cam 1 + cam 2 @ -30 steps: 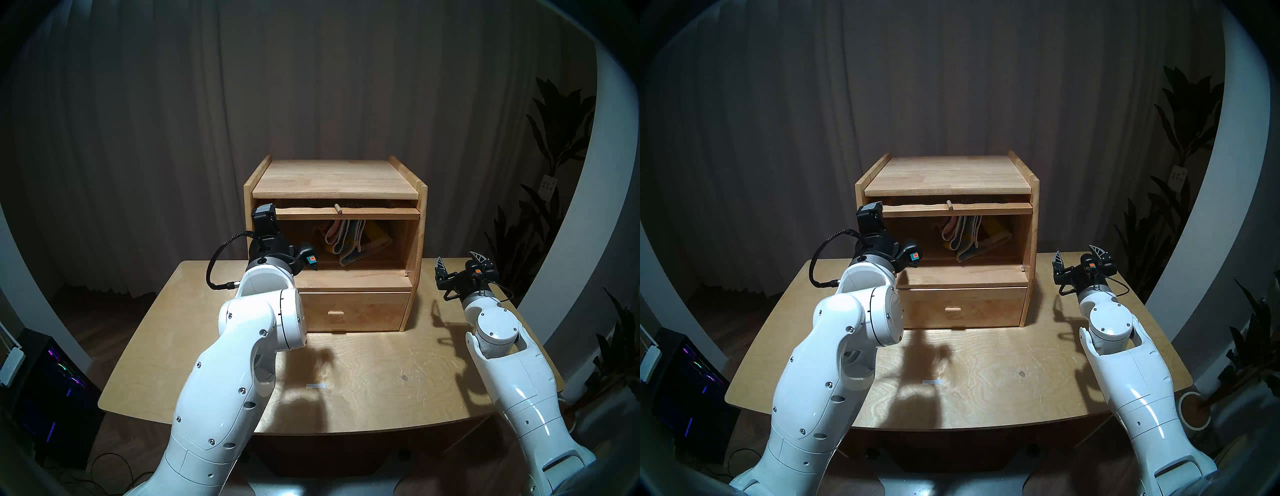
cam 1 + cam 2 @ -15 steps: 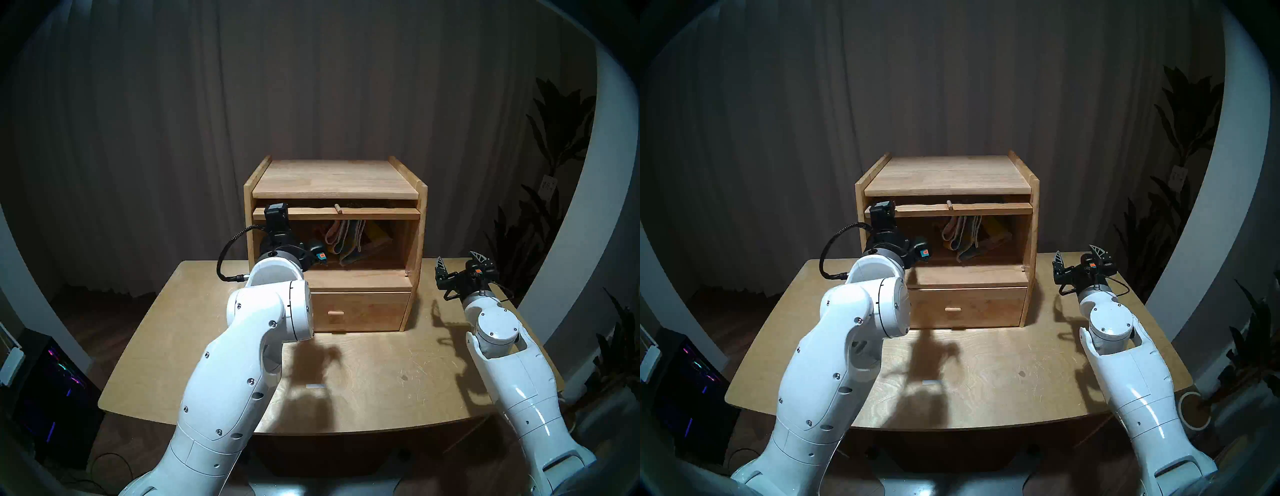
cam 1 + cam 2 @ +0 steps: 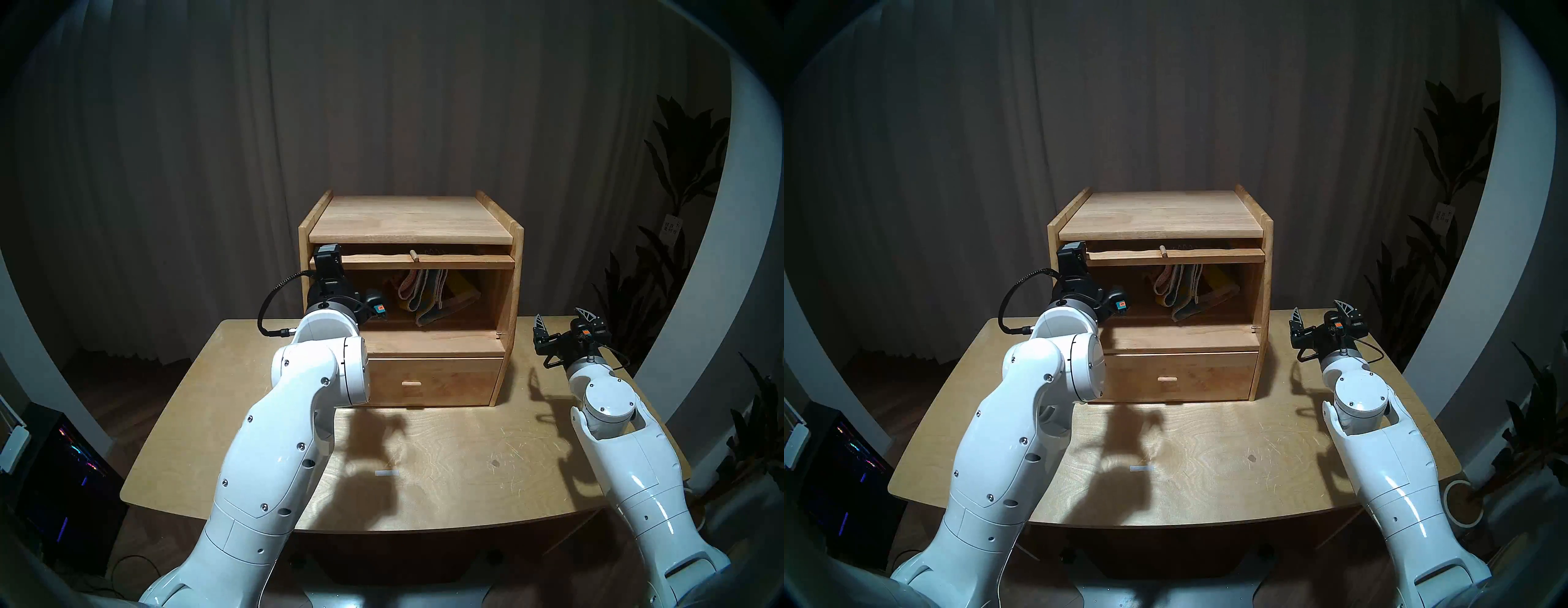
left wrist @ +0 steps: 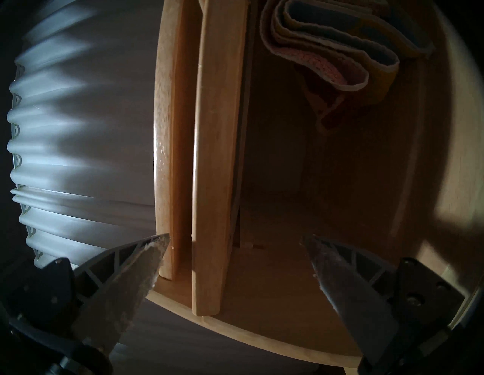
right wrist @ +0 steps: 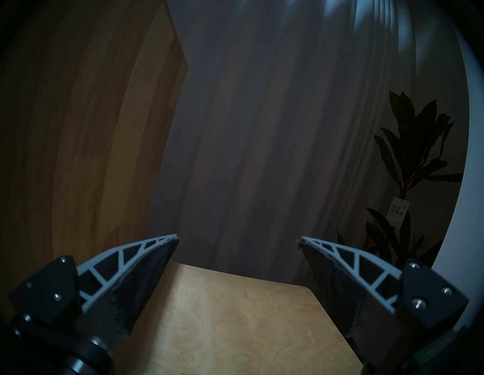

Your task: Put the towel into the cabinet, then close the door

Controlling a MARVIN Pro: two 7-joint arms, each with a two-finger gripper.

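The light-wood cabinet (image 3: pixel 409 216) stands at the back of the table. Its door (image 3: pixel 445 262) is lifted flat under the top board, front edge and peg knob (image 3: pixel 413 256) showing. The folded towel (image 3: pixel 428 293) lies inside the open compartment and also shows in the left wrist view (image 4: pixel 335 52). My left gripper (image 4: pixel 235 243) is open at the left end of the opening. The door's edge (image 4: pixel 217 157) stands between the fingers, not gripped. In the head view my left wrist (image 3: pixel 335 297) hides them. My right gripper (image 3: pixel 560 320) is open and empty, right of the cabinet.
The cabinet's drawer (image 3: pixel 437 382) is shut below the compartment. The wooden table (image 3: pixel 466 446) has a small white tape mark (image 3: pixel 387 473) near its middle. A plant (image 3: pixel 679 178) stands at the right, a dark computer case (image 3: pixel 63 475) on the floor at the left.
My left arm swung right along the door's edge, then back left to its left end. The door, towel and right arm have not moved.
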